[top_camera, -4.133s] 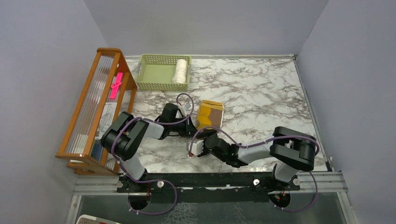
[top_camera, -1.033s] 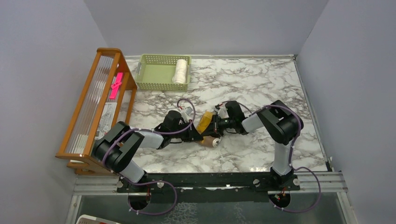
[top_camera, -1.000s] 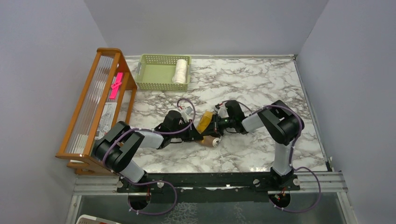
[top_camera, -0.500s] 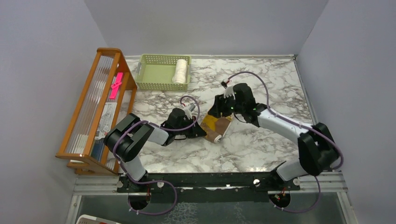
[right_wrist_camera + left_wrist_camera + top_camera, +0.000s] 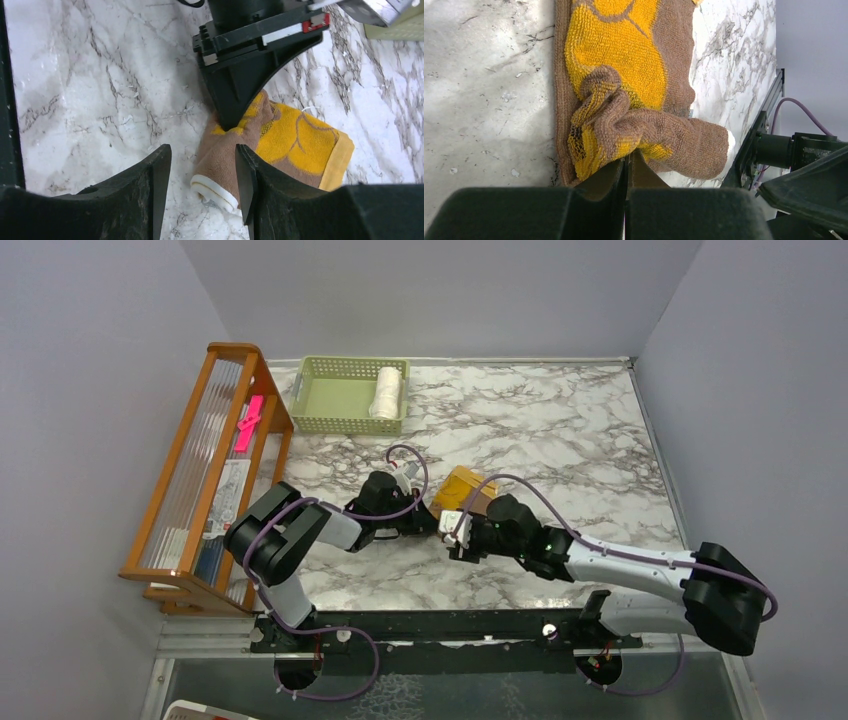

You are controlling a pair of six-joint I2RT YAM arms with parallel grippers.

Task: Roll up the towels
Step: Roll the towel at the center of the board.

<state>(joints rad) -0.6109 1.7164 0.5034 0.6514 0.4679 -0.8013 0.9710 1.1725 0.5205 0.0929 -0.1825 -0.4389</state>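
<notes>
The mustard-yellow towel (image 5: 466, 486) lies mid-table, its near part wound into a short brown roll (image 5: 225, 160) with a white end (image 5: 215, 191). My left gripper (image 5: 626, 159) is shut, its tips buried in the roll's far end, where the cloth bunches (image 5: 599, 100). The right wrist view shows that left gripper (image 5: 231, 122) entering the roll. My right gripper (image 5: 202, 148) is open, and its fingers stand on either side of the roll's white end without touching it. The cream-white towel (image 5: 387, 392) sits rolled in the green basket (image 5: 345, 426).
A wooden rack (image 5: 205, 470) with papers and a pink item (image 5: 248, 420) runs along the left edge. The basket stands at the back left. The right arm (image 5: 620, 565) stretches low across the near right of the marble table (image 5: 560, 430).
The right gripper opened, lifted off the towel's far side and swung round to the near side, now straddling the roll's white end. The left gripper stayed shut at the roll.
</notes>
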